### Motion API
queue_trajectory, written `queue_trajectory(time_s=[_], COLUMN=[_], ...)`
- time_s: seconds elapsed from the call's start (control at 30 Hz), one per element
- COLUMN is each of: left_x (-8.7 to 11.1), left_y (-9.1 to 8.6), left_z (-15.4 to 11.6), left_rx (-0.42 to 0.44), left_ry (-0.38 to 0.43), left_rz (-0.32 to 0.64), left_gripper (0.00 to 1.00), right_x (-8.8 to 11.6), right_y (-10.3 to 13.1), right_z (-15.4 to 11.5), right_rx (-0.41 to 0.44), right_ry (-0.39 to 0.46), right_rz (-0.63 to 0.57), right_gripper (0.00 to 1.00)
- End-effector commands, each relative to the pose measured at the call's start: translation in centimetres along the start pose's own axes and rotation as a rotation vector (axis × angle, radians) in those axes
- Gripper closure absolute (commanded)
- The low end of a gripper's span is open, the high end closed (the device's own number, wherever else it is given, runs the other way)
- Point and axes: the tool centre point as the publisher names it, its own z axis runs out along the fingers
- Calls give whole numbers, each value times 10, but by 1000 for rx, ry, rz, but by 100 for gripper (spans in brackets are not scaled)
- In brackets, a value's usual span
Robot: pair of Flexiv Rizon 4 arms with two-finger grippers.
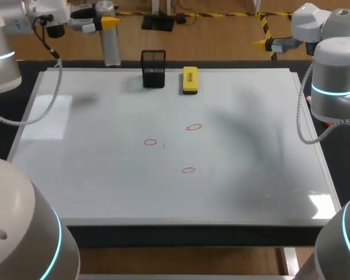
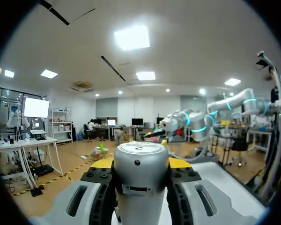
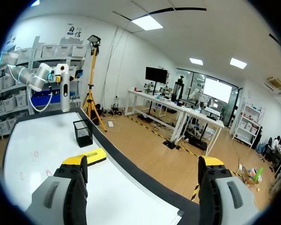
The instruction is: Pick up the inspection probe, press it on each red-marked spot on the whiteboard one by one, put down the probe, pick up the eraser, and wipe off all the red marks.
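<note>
Overhead camera first. The left arm point(image 1: 3, 55) comes in at the far left corner, and its left jaws are clamped on the inspection probe point(image 1: 109, 41). The probe is a silver cylinder, held upright over the far edge of the whiteboard point(image 1: 105, 186). Three red marks sit around the middle of the board, none wiped off: one to the left point(image 1: 150, 142), one farther back point(image 1: 193, 126) and one nearer point(image 1: 188, 170). The yellow eraser point(image 1: 190, 80) lies flat at the far edge, just beside a black mesh holder point(image 1: 153, 69). The right arm point(image 1: 336, 76) stands at the right side of the table, with its jaws up beyond the far right corner.

Over to the left wrist camera. The probe fills the middle of the view, pinched from both sides by the dark fingers point(image 2: 99, 197), with yellow tips peeking out behind it. That's a firm grip.

Now the right wrist camera. The right jaws are spread wide apart with nothing between them. Ahead of them the eraser and the holder rest on the whiteboard. The left arm hangs at the far end with the probe pointing down.
</note>
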Motion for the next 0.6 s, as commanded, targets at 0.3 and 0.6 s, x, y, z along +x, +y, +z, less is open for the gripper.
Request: queue_trajectory(time_s=[0.3, 0.6], left_x=[12, 13], left_y=[18, 37], left_z=[-49, -77], left_rx=[9, 8], left_ry=[-198, -204], left_rz=[28, 1], left_gripper=[100, 100], right_x=[0, 0], right_y=[0, 0], right_z=[0, 0], right_rx=[1, 1], right_ry=[1, 1], right_rz=[0, 0], right_gripper=[0, 0])
